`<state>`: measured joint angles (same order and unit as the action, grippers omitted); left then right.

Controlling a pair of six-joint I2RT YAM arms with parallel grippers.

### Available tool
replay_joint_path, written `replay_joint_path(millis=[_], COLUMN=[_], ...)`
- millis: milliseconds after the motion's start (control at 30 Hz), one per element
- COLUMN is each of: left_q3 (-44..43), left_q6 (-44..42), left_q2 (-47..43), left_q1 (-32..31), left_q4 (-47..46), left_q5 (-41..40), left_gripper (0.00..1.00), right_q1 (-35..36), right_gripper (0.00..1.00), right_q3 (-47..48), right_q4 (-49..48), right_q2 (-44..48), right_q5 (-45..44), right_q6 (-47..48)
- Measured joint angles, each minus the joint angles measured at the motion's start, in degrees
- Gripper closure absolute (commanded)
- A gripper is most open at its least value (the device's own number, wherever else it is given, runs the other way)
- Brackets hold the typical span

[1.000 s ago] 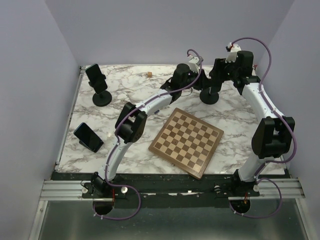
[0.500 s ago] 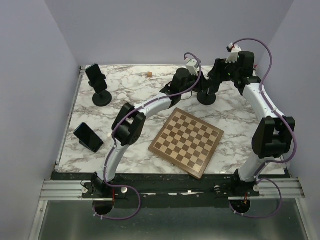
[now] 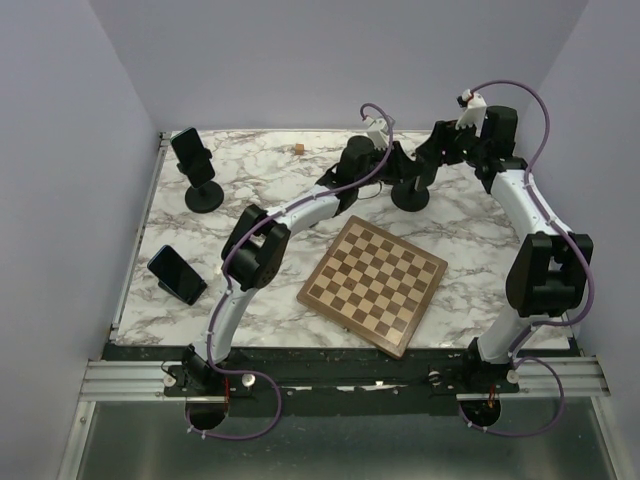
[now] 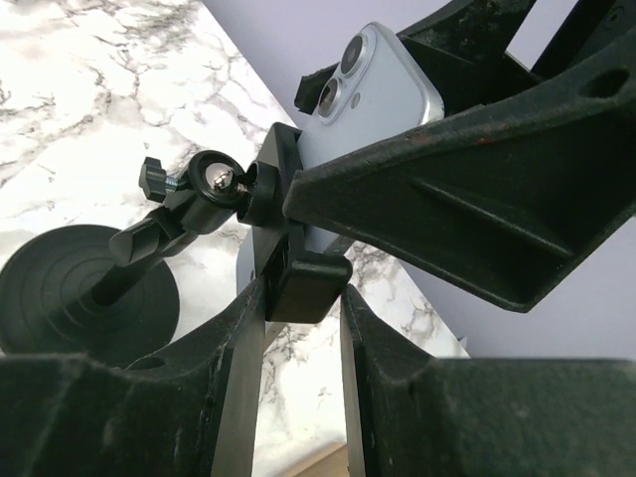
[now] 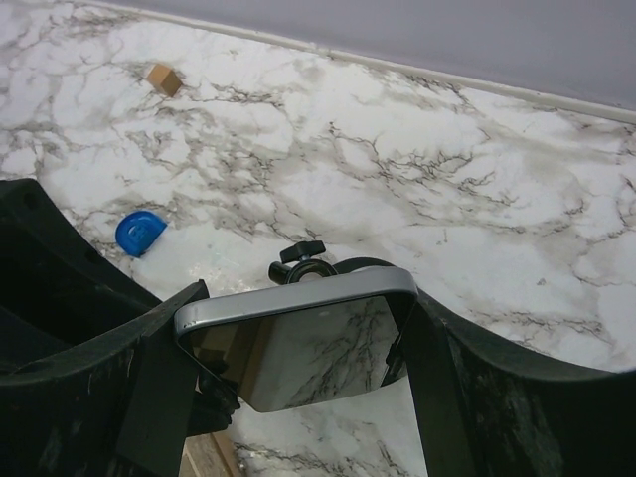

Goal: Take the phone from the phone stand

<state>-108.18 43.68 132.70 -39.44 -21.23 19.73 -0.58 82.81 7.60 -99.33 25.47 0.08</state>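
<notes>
The phone (image 5: 298,343), silver-edged with a dark reflective screen, sits between my right gripper's (image 5: 296,373) fingers, which are shut on its sides. In the left wrist view its light blue back (image 4: 383,89) with two camera lenses shows above the black stand's holder (image 4: 303,283). My left gripper (image 4: 301,303) is shut on that holder's lower clip. The stand's ball joint (image 4: 214,184) and round base (image 4: 60,293) lie below left. In the top view both grippers meet over the stand (image 3: 410,196) at the back right.
A chessboard (image 3: 372,283) lies at the table's middle. A second stand with a phone (image 3: 195,165) is at the back left, another phone on a low stand (image 3: 178,275) at the left. A small wooden cube (image 5: 162,79) and a blue piece (image 5: 139,231) lie on the marble.
The left gripper has stayed on the stand's holder and shifted a little. The stand's base has shifted slightly left. The right gripper has stayed on the phone and shifted a little.
</notes>
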Motion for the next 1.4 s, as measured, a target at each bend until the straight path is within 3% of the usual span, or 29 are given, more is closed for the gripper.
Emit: replay_joint_path(millis=[533,800,833,1033,1100,1233,1333,1400], left_q3=[-0.44,1.88,2.19,3.41,5.42,6.21,5.49,3.67], left_q6=[3.32,5.11,4.42,0.52,-0.55,-3.21,-5.20,-6.40], left_q2=[0.28,0.39,0.42,-0.15,-1.40,-2.91,-3.58,-3.54], left_q1=[0.42,2.32,2.62,2.14,1.27,0.09,-0.46,-0.44], left_q4=[1.18,1.53,2.78,3.06,2.80,3.13,3.32,4.04], left_q5=[3.80,4.59,4.55,4.87,4.98,4.96,4.96,4.94], left_gripper=[1.00,1.00,0.96,0.31,0.20,0.19,0.35,0.39], right_q1=[-2.58,-3.67,-3.65,-2.14,-1.97,-1.99,-1.99,-1.99], right_gripper=[0.99,0.99,0.99,0.99,0.99,0.99,0.99,0.99], right_q3=[1.46,1.49,1.49,2.40,3.41,6.23,7.30,7.74], right_q4=[2.64,3.15,3.02,4.09,6.03,10.05,11.82,12.92], right_q2=[-1.14,-1.07,-1.05,-0.76,-0.79,-1.64,-1.97,-1.97], right_q5=[10.95,10.29,9.44,2.14,0.33,-2.23,-2.93,-3.17], right_q6=[7.06,5.73,4.87,-0.20,-1.18,-2.47,-3.10,-3.43])
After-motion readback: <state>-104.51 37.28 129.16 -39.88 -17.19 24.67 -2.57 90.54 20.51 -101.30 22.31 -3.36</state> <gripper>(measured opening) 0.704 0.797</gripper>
